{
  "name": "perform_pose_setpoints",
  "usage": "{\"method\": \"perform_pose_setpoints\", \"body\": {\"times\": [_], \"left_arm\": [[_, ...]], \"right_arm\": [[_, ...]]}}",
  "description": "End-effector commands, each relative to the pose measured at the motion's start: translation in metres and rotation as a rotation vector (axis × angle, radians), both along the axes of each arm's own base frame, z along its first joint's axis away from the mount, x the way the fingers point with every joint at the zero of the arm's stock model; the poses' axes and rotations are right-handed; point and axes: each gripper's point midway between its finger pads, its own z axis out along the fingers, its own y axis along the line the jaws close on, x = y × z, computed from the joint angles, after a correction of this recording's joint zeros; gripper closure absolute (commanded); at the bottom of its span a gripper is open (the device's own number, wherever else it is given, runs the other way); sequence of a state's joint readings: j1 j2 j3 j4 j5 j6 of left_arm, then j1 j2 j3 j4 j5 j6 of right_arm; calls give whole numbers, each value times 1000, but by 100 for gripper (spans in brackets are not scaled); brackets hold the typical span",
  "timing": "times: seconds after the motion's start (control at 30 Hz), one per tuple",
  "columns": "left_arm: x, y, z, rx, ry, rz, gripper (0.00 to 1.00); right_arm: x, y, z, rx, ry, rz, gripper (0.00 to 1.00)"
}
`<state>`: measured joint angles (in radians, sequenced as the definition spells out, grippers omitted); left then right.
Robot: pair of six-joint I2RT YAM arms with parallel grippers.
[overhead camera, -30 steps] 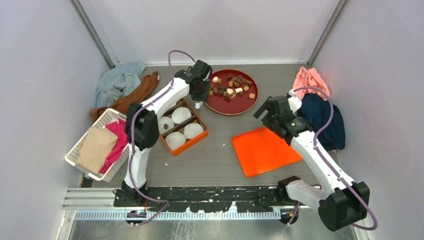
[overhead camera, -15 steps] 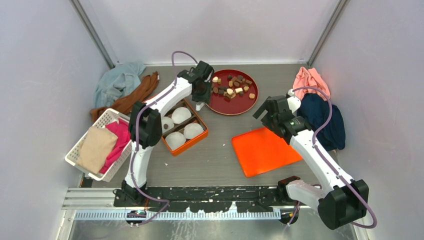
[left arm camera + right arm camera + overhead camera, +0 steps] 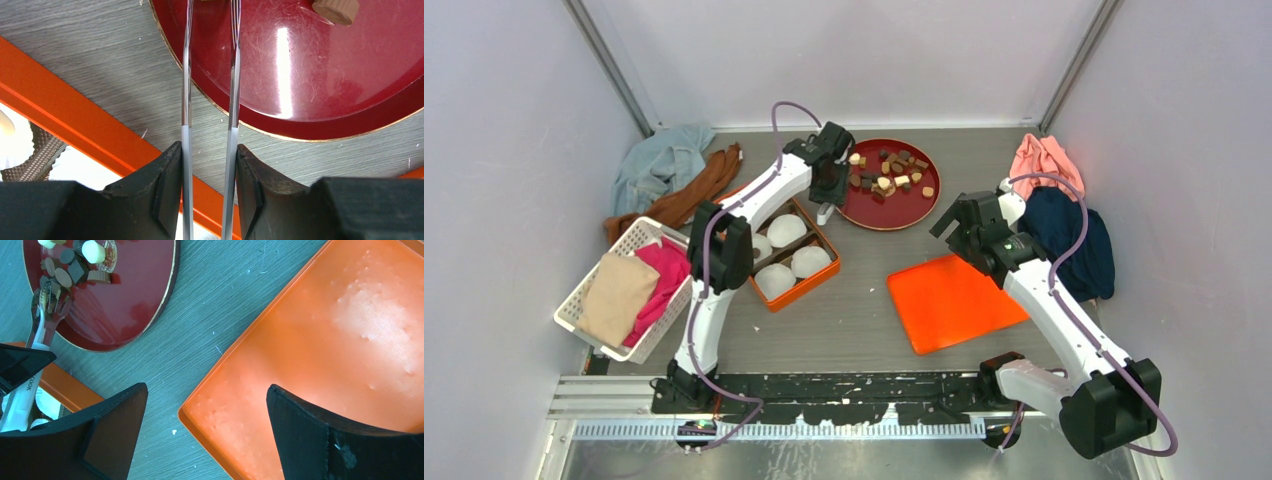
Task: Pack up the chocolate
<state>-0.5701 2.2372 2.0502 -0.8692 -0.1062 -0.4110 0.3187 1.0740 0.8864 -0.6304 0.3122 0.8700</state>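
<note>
The main risk is a poor pinch. The tongs (image 3: pixel 49 299) are thin and springy, and the chocolate (image 3: pixel 886 180) is tiny and heaped close together. The tips could catch two pieces, or flick one off the plate (image 3: pixel 874 213) onto the table. A loosely held piece could also drop on the way to the box (image 3: pixel 809 286) of cups (image 3: pixel 810 262), lower left of the plate.

The left claw (image 3: pixel 207 150) is clamped on the tongs. Its arm reaches to the top centre of the overhead view, with the tips over the plate's left side. Whether a piece sits between the tips is hard to say.

The right claw (image 3: pixel 205 390) hangs spread apart and empty above the upper left corner of the lid (image 3: pixel 325 340).
</note>
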Motion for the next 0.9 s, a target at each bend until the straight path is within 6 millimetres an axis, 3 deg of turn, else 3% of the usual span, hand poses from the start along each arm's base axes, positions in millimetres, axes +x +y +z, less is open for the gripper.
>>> {"method": "perform_pose_setpoints", "body": {"times": [0.0,0.57,0.7,0.87], "left_arm": [[8,-3,20,-3,-55,0,59],[16,-9,18,-9,-52,-12,61],[15,-9,19,-7,-52,-11,68],[12,-8,34,-22,-70,-10,81]], "right_arm": [[8,-1,16,5,-48,-9,6],[5,-2,18,5,-55,-13,6],[5,-2,19,6,-58,-13,6],[4,-3,18,4,-56,-14,6]]}}
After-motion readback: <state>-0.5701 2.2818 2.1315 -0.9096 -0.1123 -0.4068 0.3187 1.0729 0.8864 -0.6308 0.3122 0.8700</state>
